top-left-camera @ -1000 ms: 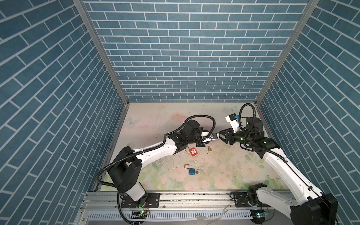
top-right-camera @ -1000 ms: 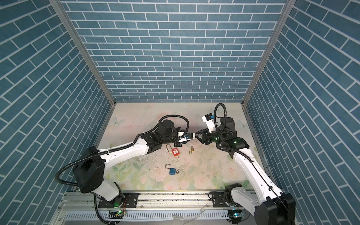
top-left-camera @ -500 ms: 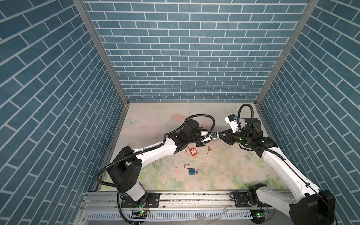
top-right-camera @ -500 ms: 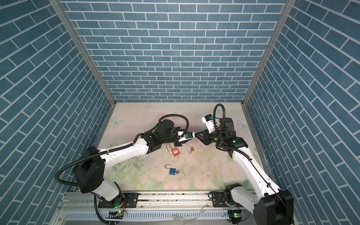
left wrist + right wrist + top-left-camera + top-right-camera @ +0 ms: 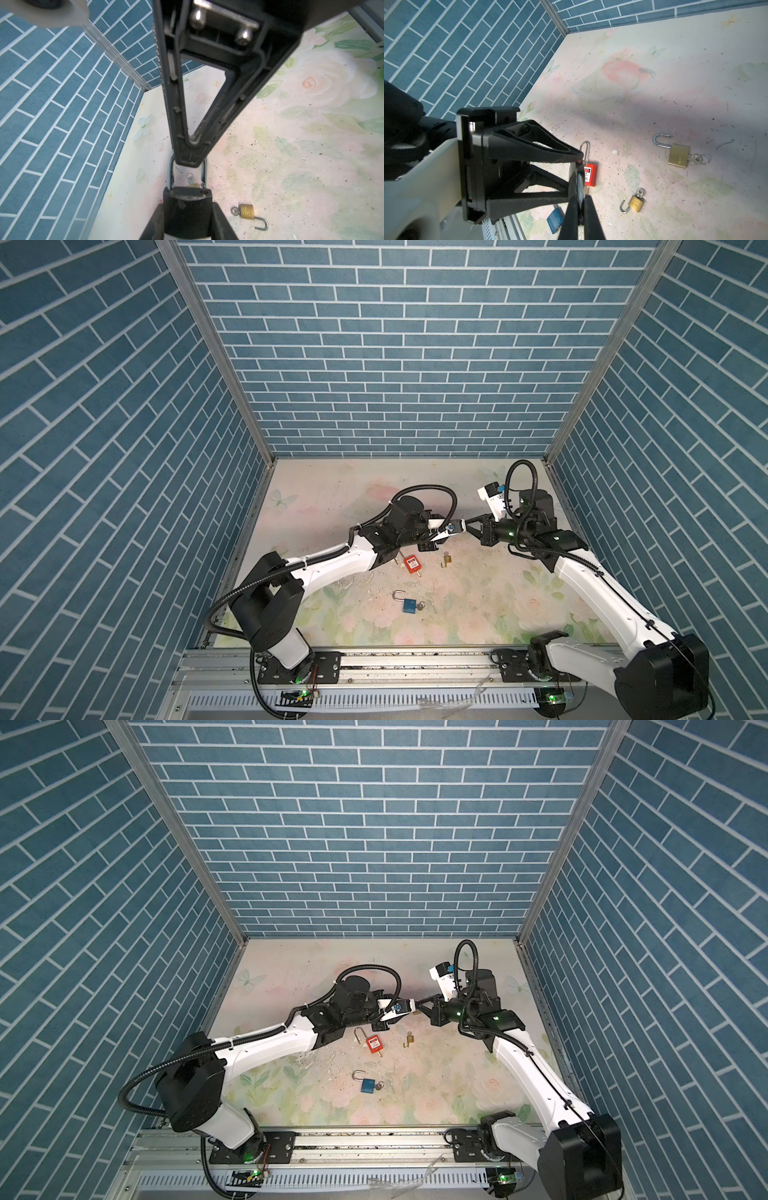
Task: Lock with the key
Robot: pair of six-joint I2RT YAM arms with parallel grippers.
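Above the middle of the floral table [image 5: 478, 605], the left gripper [image 5: 187, 209] clamps the black padlock [image 5: 187, 197] by its body while the right gripper [image 5: 189, 161], jaws pressed together, pinches its silver shackle [image 5: 204, 172].

Clear floor [image 5: 332, 489] behind red padlock [image 5: 412, 564]

robot test cell in a lab: blue brick-print panels [image 5: 407, 344] close three sides, joined by aluminium corner posts [image 5: 216, 344]; a scuffed floral mat [image 5: 478, 605] covers the floor; two arm bases [image 5: 291, 672] bolt to the near aluminium rail [image 5: 415, 659].
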